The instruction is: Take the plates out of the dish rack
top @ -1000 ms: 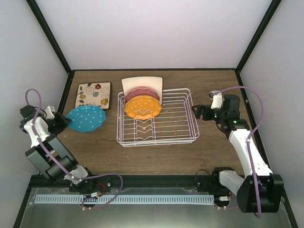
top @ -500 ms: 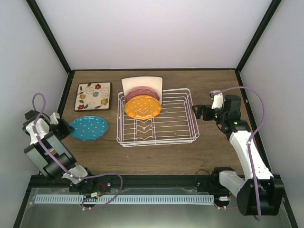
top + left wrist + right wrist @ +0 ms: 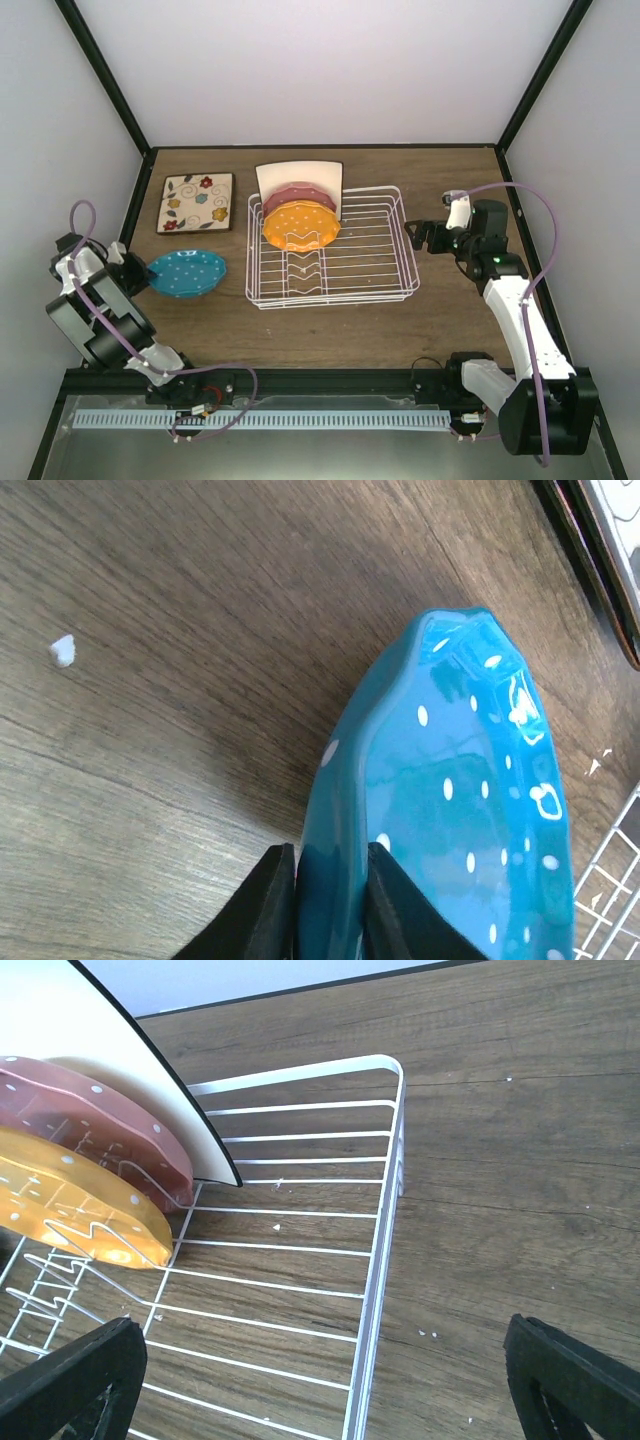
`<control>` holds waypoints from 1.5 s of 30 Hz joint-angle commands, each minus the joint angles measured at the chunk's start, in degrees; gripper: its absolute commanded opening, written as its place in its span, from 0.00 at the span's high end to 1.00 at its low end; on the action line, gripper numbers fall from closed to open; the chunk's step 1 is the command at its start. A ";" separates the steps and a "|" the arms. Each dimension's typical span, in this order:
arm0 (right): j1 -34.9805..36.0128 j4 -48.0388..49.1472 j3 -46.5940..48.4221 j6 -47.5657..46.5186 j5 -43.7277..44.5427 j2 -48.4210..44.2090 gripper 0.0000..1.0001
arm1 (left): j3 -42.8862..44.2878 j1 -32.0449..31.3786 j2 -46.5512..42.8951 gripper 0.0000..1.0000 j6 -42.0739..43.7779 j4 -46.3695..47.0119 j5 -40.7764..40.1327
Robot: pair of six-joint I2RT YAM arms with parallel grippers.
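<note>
The white wire dish rack [image 3: 385,285] stands mid-table and holds an orange dotted plate [image 3: 298,225], a pink dotted plate [image 3: 297,194] and a plain cream square plate [image 3: 298,172], all upright at its back left. They also show in the right wrist view: orange plate [image 3: 70,1210], pink plate [image 3: 100,1120], cream plate [image 3: 90,1020], rack [image 3: 385,1210]. A floral square plate [image 3: 196,202] lies flat at the left. My left gripper [image 3: 135,272] is shut on the rim of the blue dotted plate [image 3: 470,810], low over the table left of the rack. My right gripper [image 3: 413,236] is open and empty at the rack's right edge.
Black frame posts run along both sides and the back of the wooden table [image 3: 330,330]. Small white crumbs [image 3: 63,651] lie on the wood near the blue plate. The floral plate's dark edge [image 3: 590,560] shows at the top right of the left wrist view.
My left gripper has carried the blue plate down and toward the near side, and the plate now tilts more steeply, close to the table. The right arm has barely moved.
</note>
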 commanded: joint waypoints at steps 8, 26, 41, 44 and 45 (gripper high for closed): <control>-0.60 -0.04 0.37 0.53 1.13 -2.17 0.00 | 1.39 -1.50 2.66 0.67 -3.32 0.84 -1.87; -0.60 -0.15 -0.27 1.57 1.58 -3.18 0.00 | 12.46 -7.93 -0.39 0.61 1.77 5.69 0.01; -0.60 -2.80 1.13 1.14 3.33 -5.66 0.00 | 32.68 -54.99 -2.35 0.30 38.34 9.82 13.68; -0.60 -3.38 0.46 1.49 4.19 -8.10 0.00 | 32.13 -59.81 -1.06 0.30 45.72 6.95 10.26; -0.60 -3.32 0.44 1.54 4.24 -8.67 0.00 | 31.72 -60.97 -0.55 0.30 47.65 6.77 8.92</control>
